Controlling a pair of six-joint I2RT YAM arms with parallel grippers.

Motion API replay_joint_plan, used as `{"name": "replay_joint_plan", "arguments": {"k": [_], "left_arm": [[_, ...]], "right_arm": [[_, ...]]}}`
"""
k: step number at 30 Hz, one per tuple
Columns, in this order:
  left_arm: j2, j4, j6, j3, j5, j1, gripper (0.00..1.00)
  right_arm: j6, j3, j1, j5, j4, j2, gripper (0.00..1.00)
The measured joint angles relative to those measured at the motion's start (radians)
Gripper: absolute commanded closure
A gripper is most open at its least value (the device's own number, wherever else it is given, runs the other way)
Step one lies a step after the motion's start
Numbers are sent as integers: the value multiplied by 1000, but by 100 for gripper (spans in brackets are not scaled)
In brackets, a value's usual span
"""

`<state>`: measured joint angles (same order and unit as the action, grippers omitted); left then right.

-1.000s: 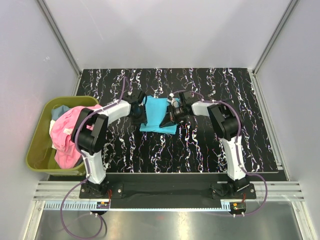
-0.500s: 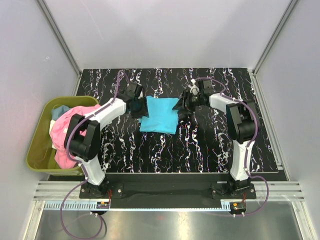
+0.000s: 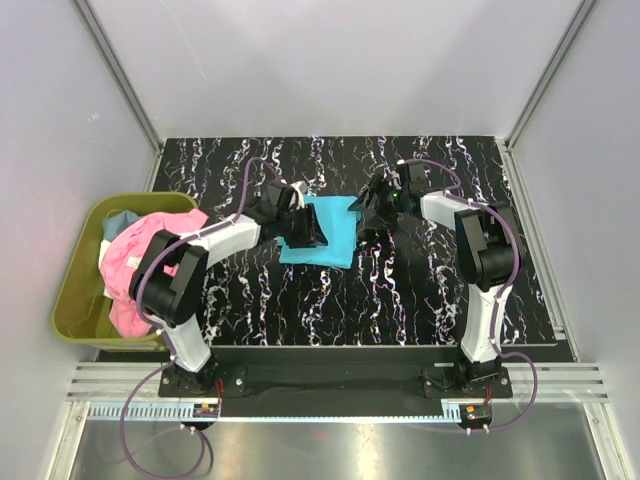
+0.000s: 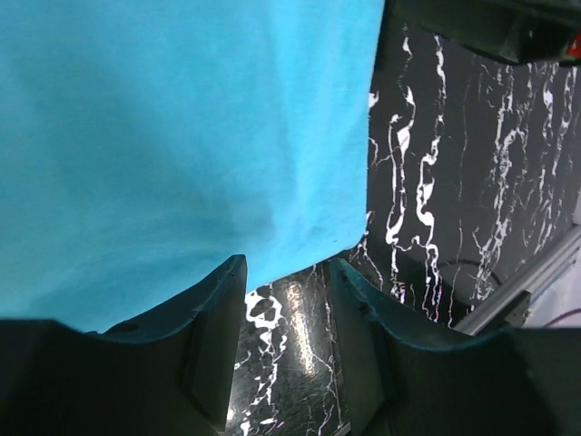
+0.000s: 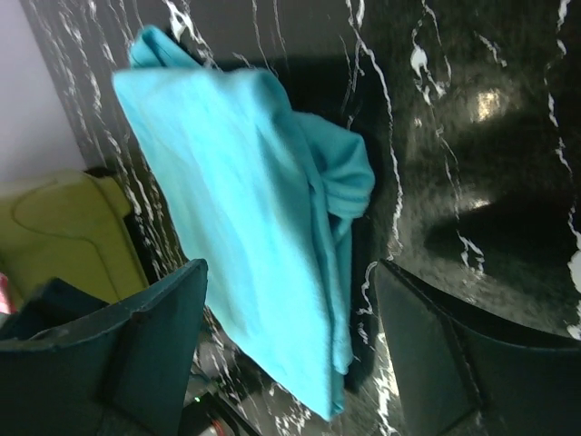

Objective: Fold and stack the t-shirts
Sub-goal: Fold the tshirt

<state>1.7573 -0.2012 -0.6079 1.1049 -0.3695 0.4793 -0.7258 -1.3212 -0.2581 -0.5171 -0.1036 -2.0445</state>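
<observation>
A folded turquoise t-shirt (image 3: 334, 238) lies flat on the black marbled table (image 3: 400, 300), near the middle. My left gripper (image 3: 302, 229) hovers over its left part; in the left wrist view the cloth (image 4: 182, 136) fills the top, and bare table shows between the open jaws (image 4: 286, 277). My right gripper (image 3: 374, 207) stands wide open at the shirt's back right corner, and the shirt (image 5: 245, 200) lies beyond its fingers, bunched at one edge. A pink t-shirt (image 3: 135, 262) and a light blue one (image 3: 120, 222) are heaped in the bin.
An olive-green plastic bin (image 3: 74, 300) stands off the table's left edge and also shows in the right wrist view (image 5: 54, 218). White walls enclose the table at the back and sides. The arm bases sit on the rail at the near edge.
The right gripper has opened, let go of the turquoise shirt and drawn back to the right. The left gripper has slid right onto the shirt's left part.
</observation>
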Motion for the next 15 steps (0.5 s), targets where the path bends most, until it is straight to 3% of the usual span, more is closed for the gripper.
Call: {"name": "replay_joint_plan", "arguments": {"k": [9, 15], "left_arm": [[58, 69, -13, -19, -11, 40, 53], [60, 68, 2, -19, 12, 66, 53]], "right_arm": [[-82, -6, -3, 26, 79, -58, 22], [-69, -95, -11, 19, 96, -129, 29]]}}
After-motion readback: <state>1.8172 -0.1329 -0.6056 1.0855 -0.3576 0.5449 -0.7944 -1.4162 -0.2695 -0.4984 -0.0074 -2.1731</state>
